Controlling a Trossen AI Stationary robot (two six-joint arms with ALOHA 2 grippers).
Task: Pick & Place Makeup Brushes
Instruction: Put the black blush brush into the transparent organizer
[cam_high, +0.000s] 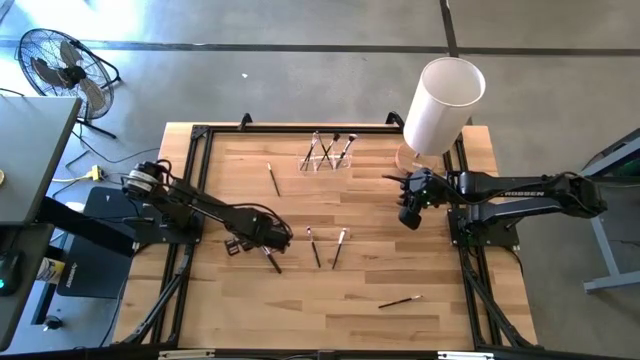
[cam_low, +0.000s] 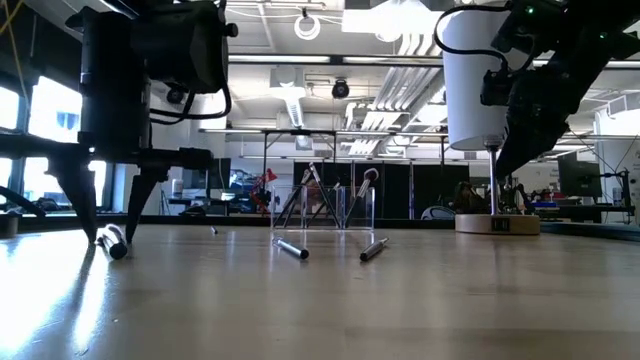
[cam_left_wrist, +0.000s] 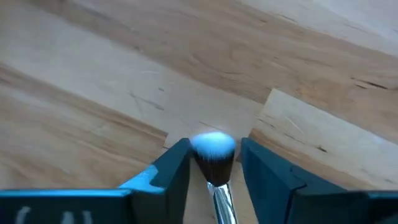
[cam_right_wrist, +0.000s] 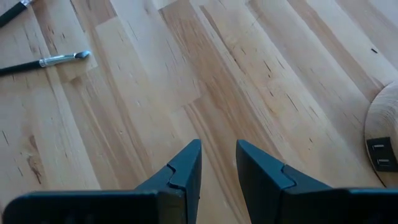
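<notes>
The left gripper (cam_high: 262, 243) is lowered onto the light wooden slatted table (cam_high: 240, 300), fingers spread either side of a pale-tipped makeup brush with silver ferrule (cam_left_wrist: 214, 163), not yet closed on it. Other thin dark-handled brushes lie loose: two (cam_high: 327, 247) just beside that gripper, one (cam_high: 273, 179) farther back, one (cam_high: 399, 300) near the front edge. Several more are stood in a small clear holder (cam_high: 328, 155) at the back. The right gripper (cam_high: 409, 214) is held above the table near the tall white cylinder (cam_high: 443, 105), fingers slightly apart, nothing held.
</notes>
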